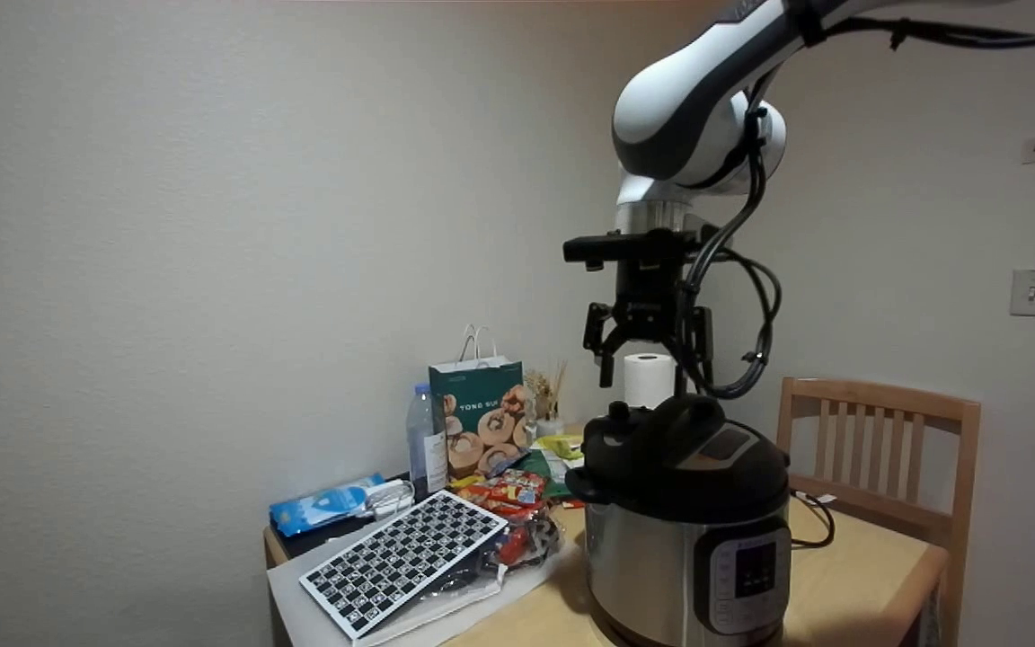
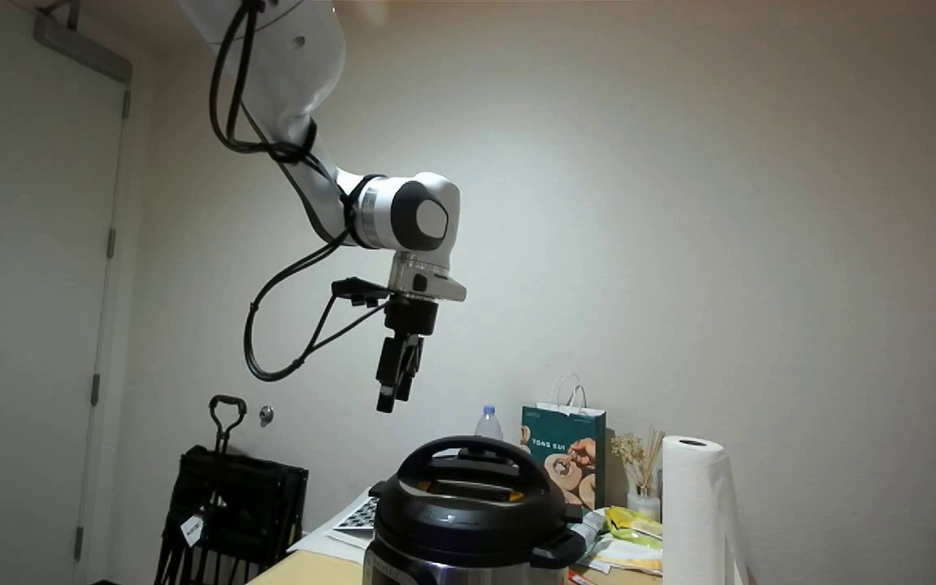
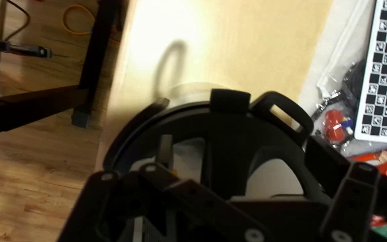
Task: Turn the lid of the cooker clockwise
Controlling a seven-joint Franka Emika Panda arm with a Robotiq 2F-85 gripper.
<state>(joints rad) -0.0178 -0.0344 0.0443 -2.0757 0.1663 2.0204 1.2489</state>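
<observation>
The cooker point(image 1: 643, 575) stands on the table, a steel cylinder with a black front panel; its upper body shows at the bottom of an exterior view point(image 2: 476, 574). The black domed lid point(image 1: 688, 481) sits on top of it, with its raised handle point(image 2: 476, 447) standing up. The lid point(image 3: 230, 131) fills the lower middle of the wrist view, partly hidden by the gripper. My gripper point(image 1: 643, 377) is open and empty, pointing down above the lid. In an exterior view the gripper point(image 2: 395, 398) is apart from the handle, above it and to its left. Its fingers point(image 3: 245, 159) are spread wide in the wrist view.
A paper towel roll point(image 2: 695, 512) stands beyond the cooker. A checkered board point(image 1: 405, 562), snack packets point(image 1: 513, 490), a bottle point(image 1: 426, 440) and a green paper bag point(image 1: 482, 418) are on the table. A wooden chair point(image 1: 877, 449) stands behind. The table edge point(image 3: 111, 97) shows in the wrist view.
</observation>
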